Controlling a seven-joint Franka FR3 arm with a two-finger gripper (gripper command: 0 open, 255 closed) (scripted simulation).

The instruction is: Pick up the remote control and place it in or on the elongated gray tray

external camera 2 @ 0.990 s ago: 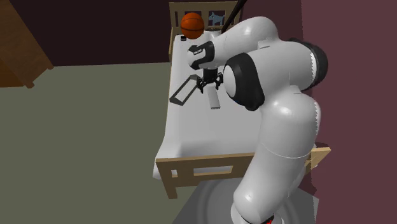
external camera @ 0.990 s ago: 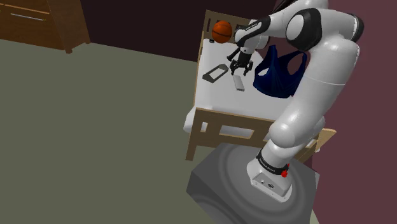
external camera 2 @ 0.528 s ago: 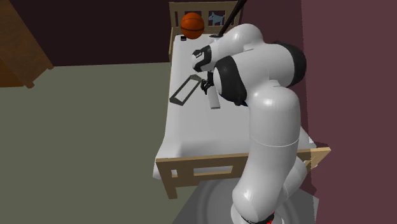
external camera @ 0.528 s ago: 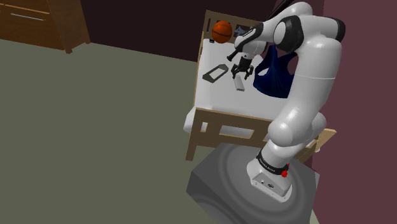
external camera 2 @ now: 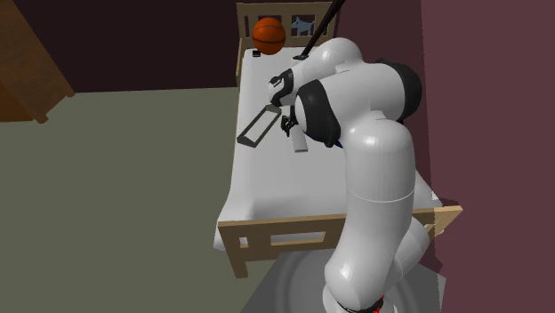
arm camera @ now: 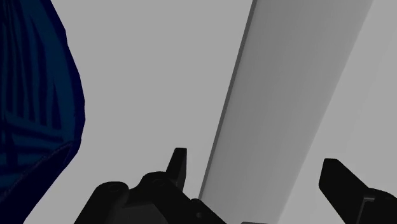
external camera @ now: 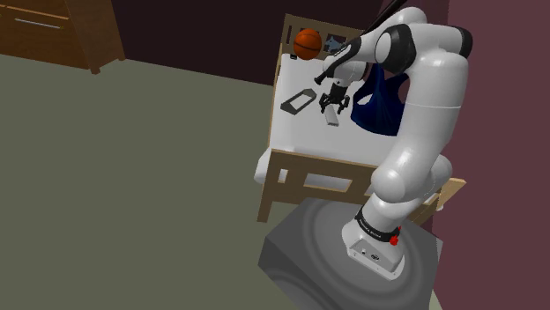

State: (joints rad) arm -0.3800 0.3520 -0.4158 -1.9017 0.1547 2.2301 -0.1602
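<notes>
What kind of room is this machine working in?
Probably a bedroom. The arm reaches over a wooden-framed bed with a white mattress, a basketball sits by its headboard, and a wooden dresser stands across the floor.

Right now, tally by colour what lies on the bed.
Orange: 1, the ball.
Dark blue: 1, the bag.
Grey: 2, the dark tray and the pale remote.
Total: 4.
Not counted: small things by the headboard, too small to tell.
</notes>
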